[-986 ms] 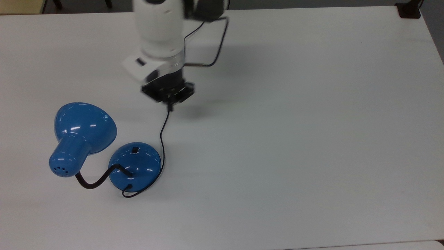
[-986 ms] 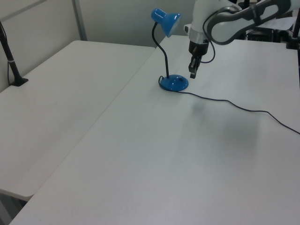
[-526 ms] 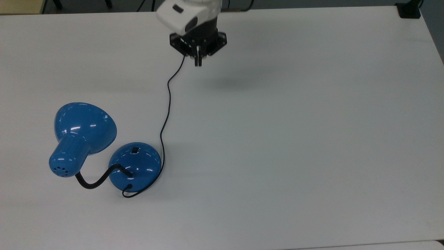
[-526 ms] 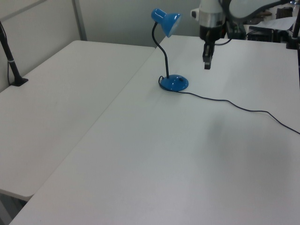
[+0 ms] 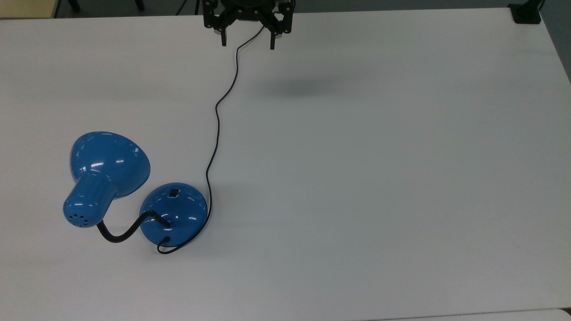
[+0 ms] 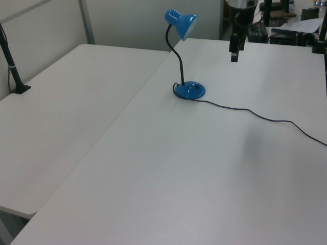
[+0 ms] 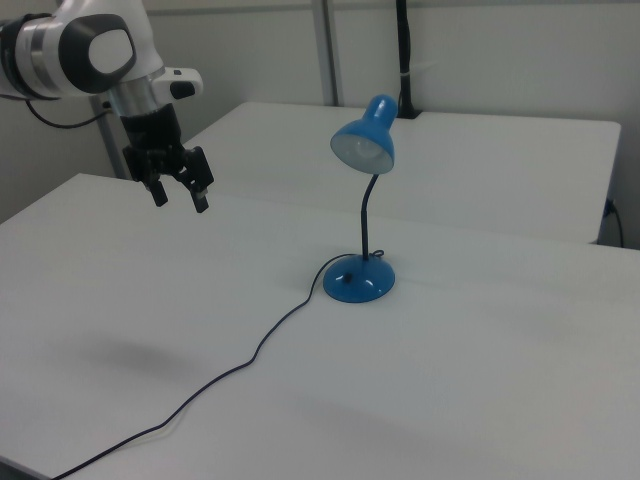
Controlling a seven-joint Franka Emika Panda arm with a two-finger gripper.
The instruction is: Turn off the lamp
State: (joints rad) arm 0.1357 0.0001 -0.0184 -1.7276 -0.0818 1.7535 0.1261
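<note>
While the lamp (image 5: pixel 134 191) sits exactly where it was, upright on the white desk (image 5: pixel 379 178) at the top view's lower left, its cord (image 5: pixel 216 120) trails away across the desktop. And the hand (image 5: pixel 247 44) has pulled right back to the top view's upper edge, well clear of the base, fingers now spread wide with nothing between them; earlier they were pinched together.

White table (image 5: pixel 401 178), lamp (image 5: pixel 174 213) on it
</note>
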